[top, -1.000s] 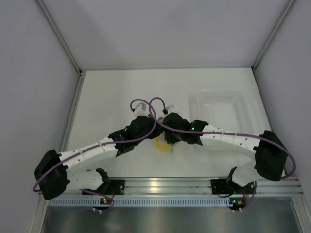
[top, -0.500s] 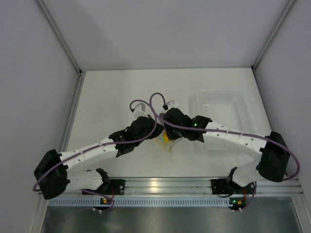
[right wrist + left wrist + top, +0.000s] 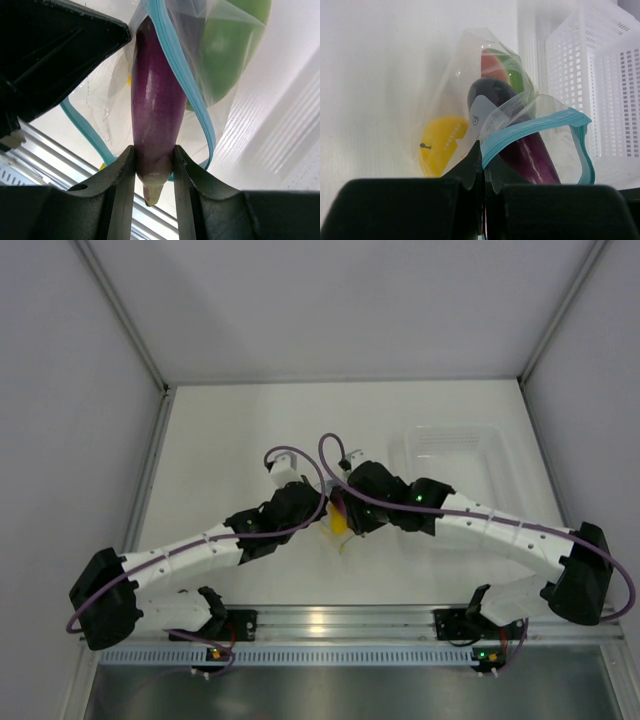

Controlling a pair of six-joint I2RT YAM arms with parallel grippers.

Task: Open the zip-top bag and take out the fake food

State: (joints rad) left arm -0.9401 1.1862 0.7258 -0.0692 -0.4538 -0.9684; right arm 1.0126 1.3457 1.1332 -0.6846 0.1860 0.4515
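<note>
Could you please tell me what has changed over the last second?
The right arm swung its elbow outward to the right, and the yellow food in the zip-top bag shifted slightly away from the bases. The right gripper stays shut on the purple eggplant, the left gripper on the bag's edge; left arm and basket unmoved.

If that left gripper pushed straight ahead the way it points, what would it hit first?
The zip-top bag it is pinching; right behind the plastic, probably the purple eggplant, though depth is unclear.
</note>
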